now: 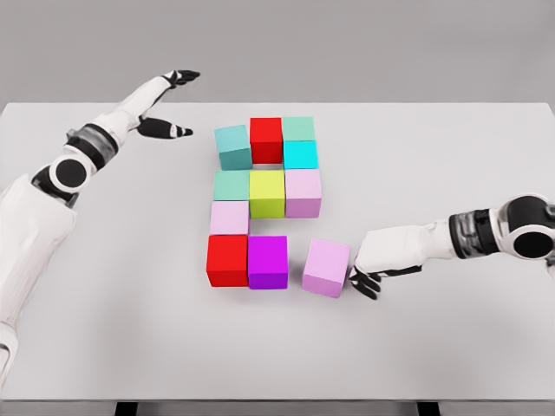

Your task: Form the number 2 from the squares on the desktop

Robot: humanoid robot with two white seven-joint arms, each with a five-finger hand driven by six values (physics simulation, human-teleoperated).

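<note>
Coloured cubes sit in a block pattern on the white table (pixel 104 329). The top row holds a teal cube (pixel 233 146), a red cube (pixel 266 139) and a green cube (pixel 299 129), with a cyan cube (pixel 301 155) below it. The middle row has a mint cube (pixel 231 185), a yellow-green cube (pixel 267 192) and a lilac cube (pixel 303 191). A pale pink cube (pixel 229 217) sits under the mint one. The bottom row has a red cube (pixel 227 260) and a purple cube (pixel 268 261). A loose pink cube (pixel 326 267) stands slightly turned to their right. My right hand (pixel 364 280) touches its right side, fingers curled down, not grasping. My left hand (pixel 169 104) hovers open at the back left.
The table's far edge runs behind the cubes and its front edge lies near the picture's bottom. A small gap separates the pink cube from the purple one.
</note>
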